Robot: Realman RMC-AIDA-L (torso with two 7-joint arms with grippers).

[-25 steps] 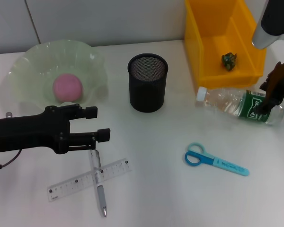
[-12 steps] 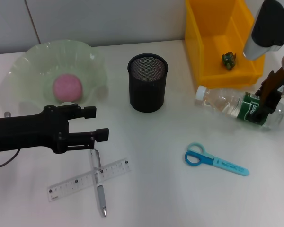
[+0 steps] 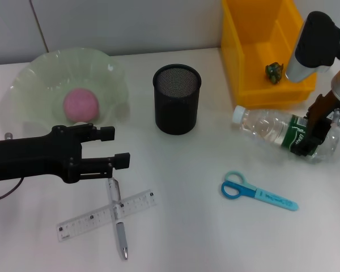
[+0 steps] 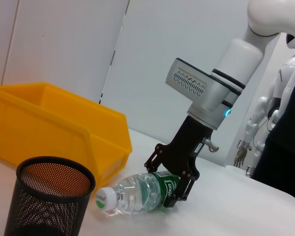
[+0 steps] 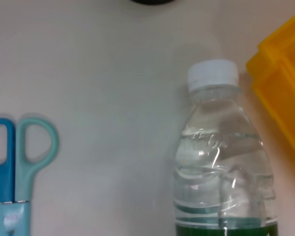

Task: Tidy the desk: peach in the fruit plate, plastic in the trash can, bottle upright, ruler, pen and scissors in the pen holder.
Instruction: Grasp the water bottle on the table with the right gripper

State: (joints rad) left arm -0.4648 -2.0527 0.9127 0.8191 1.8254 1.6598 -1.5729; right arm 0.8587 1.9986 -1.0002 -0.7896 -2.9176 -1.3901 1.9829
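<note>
Step in hand, by my read: standing the bottle up. R gripper (image 3: 310, 139) is down on the bottle (image 3: 277, 131), fingers clamped across the green-label end; clearest in L wrist view, where the bottle (image 4: 137, 192) lies on its side w/ R gripper (image 4: 174, 183) closed over the label. Bottle is on the counter (image 3: 204, 226) just in front of the bin (image 3: 263, 51), cap end pointing toward the holder (image 3: 177, 98).

Next move likely calls for: lift + rotate so the base comes down flat, w/o swinging the cap into the bin wall, which sits very near. Grip is at the base end, so tipping it upright could be awkward; may slip.

Others, big to small:
- Plate (image 3: 68, 93) far L, peach (image 3: 81, 105) already in it, so that part looks done.
- Bin: small dark scrap (image 3: 273, 72) inside, prob. the plastic, done too.
- L gripper (image 3: 110, 148) hovers near plate, above the pen, fingers apart, holding nothing; idle.
- Holder mid-counter, looks empty.
- Ruler (image 3: 107, 215) and pen (image 3: 117, 218) crossed, front L, not yet stowed.
- Scissors (image 3: 258, 192) front R, well clear of bottle, not in the way.
</note>
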